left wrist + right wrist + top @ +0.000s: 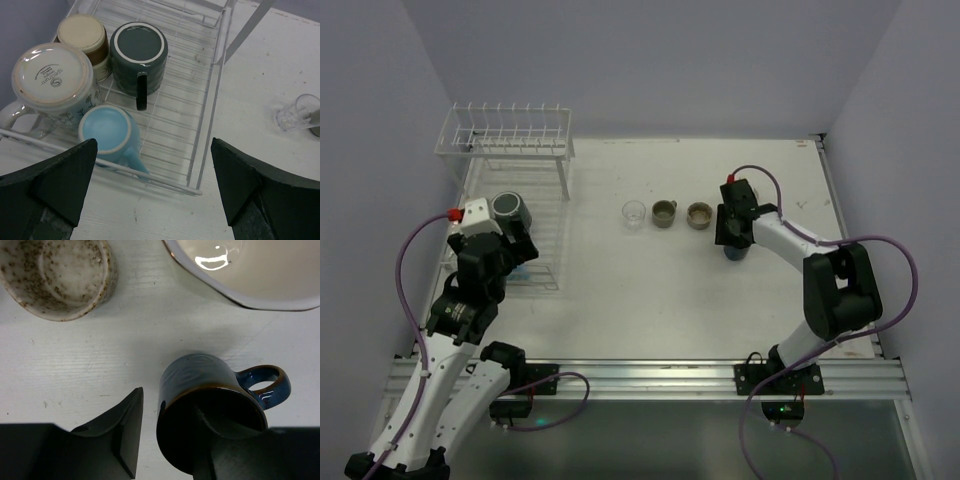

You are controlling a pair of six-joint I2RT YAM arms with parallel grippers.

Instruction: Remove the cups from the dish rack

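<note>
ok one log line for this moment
left gripper open over dish rack | right gripper open astride blue mug wall | mug upright on table

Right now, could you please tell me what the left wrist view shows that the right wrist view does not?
Only left wrist: the white wire dish rack holding, upturned, a light blue cup, a dark grey mug, a white mug and a tan cup. Only right wrist: an upright dark blue mug beside a speckled tan cup. Both: the white table.

Right fingers [117, 432]: mug [200, 385] on table [100, 350] straddled, one finger inside it, the other just left of its wall. Left fingers [60, 180]: four cups [137, 50] in dish rack [201, 145] ahead, grouped before the left finger.
</note>
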